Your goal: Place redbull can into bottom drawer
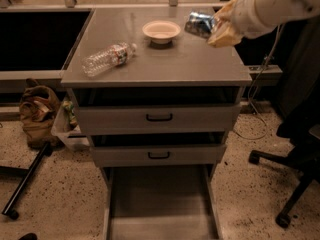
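A speckled stone floor surrounds a grey cabinet (160, 66) that fills the middle of the single camera view, with a dark recess behind it at upper left and a slumped tan bag (36, 111) on the floor at the left edge. On the cabinet top a clear water bottle (107, 59) lies on its side toward the left, and a shallow cream bowl (161, 31) sits near the back centre. At the upper right the gripper (216, 28) reaches in from the frame's corner, its tan fingers clamped around the redbull can (198, 23), which hangs tilted on its side above the top's right rear, just right of the bowl and clear of the surface. Below, the two upper drawers show black handles, while the bottom drawer (160, 204) stands pulled out at the lower centre with nothing visible inside it. By this showing the grasp and lift are done; carrying the can forward and down to the open tray, then releasing it, is what remains.
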`<state>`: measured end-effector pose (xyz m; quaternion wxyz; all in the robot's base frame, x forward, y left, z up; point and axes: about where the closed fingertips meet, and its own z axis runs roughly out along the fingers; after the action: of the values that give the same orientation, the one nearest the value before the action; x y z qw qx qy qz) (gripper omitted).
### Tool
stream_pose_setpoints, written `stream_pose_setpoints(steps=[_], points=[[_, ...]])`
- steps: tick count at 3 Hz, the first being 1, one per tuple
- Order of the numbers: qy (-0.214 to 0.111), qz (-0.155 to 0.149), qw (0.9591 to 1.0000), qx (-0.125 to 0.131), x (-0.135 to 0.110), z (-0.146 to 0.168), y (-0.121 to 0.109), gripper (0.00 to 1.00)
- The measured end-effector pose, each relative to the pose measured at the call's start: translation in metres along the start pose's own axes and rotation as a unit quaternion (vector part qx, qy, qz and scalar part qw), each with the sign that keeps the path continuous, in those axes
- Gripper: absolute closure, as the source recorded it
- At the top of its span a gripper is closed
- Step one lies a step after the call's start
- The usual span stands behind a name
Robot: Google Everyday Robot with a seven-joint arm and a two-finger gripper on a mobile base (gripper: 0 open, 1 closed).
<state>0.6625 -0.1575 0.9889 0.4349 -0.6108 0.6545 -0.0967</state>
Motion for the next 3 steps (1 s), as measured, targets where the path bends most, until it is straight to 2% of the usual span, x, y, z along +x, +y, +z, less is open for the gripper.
stream_pose_setpoints(steps=[1, 2, 3], points=[[0.010, 0.011, 0.9996, -0.026, 0.014, 0.035, 0.060, 1.00], [0.020, 0.007, 0.9977, -0.064, 0.022, 0.054, 0.101, 1.00], [0.020, 0.007, 0.9977, -0.064, 0.022, 0.054, 0.101, 1.00]])
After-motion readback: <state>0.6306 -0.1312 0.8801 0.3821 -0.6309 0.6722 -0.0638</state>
